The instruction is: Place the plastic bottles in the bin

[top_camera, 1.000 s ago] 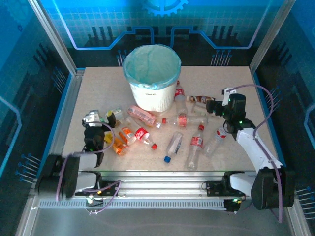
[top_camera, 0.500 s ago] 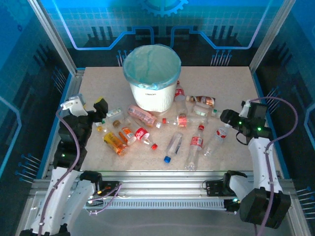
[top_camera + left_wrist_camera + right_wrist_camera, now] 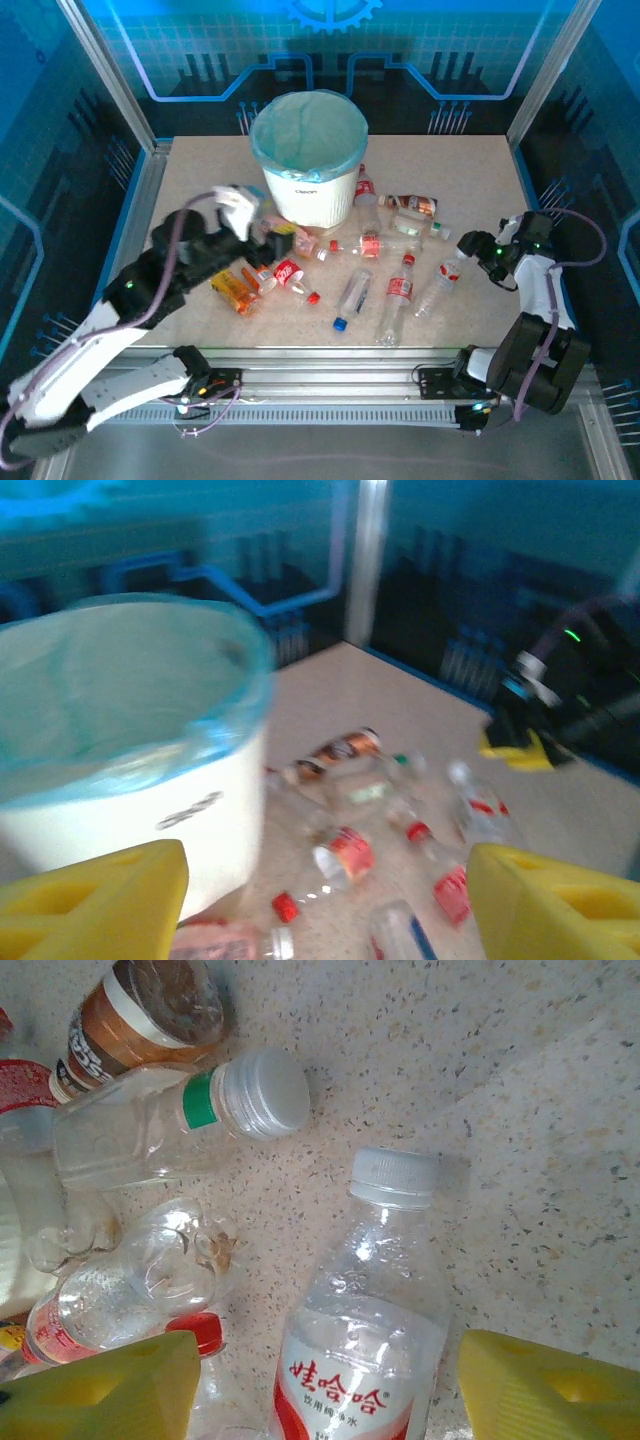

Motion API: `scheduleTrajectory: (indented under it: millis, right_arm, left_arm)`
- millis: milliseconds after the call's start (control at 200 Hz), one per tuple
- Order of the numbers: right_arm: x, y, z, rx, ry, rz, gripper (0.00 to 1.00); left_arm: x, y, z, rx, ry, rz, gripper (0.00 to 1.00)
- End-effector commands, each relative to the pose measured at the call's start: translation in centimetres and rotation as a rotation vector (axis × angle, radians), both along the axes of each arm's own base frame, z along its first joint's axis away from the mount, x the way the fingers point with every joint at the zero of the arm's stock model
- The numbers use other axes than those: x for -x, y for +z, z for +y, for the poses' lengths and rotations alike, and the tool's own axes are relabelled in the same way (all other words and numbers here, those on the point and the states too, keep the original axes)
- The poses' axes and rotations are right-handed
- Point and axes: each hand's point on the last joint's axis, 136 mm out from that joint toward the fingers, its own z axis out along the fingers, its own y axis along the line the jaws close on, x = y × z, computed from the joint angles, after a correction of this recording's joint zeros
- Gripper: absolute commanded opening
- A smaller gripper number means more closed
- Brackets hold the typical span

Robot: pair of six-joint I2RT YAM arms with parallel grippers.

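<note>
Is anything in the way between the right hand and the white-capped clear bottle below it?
Nothing visible. The white-capped clear bottle lies directly under the right hand, between its open fingers, with bare table around its cap. The green-banded bottle sits apart, off to one side.

Overhead rear view; left wrist toward bin; right wrist close over bottles.

Speckled beige table within blue circuit-patterned walls, aluminium posts
</note>
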Motion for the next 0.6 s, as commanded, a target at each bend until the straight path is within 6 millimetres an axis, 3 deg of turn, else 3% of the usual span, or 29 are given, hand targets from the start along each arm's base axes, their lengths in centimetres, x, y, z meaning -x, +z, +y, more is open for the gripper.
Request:
scheduleTrajectory:
  millis: [0, 130, 280, 435, 595]
  right_arm:
    - [-0.9, -0.4, -0.4, -0.027, 0.003, -0.002, 0.66]
    - [-1.4, -1.5, -0.9, -0.030, -0.004, 0.036, 0.62]
    - [-1.8, -2.7, -1.5, -0.025, -0.024, 0.068, 0.64]
    - [-2.3, -3.5, -2.1, -0.007, -0.031, 0.084, 0.65]
    - [-3.1, -4.6, -2.0, -0.022, -0.013, 0.109, 0.65]
  left_arm:
    - [1.5, -1.0, -5.0, -0.238, -0.144, -0.114, 0.79]
    - [3.5, -2.7, -11.9, -0.331, -0.367, -0.110, 0.82]
    - [5.1, -6.4, -16.9, -0.280, -0.558, 0.000, 0.82]
    - [6.1, -10.1, -19.1, -0.226, -0.640, 0.089, 0.82]
    - [7.9, -11.4, -19.4, -0.232, -0.713, 0.126, 0.82]
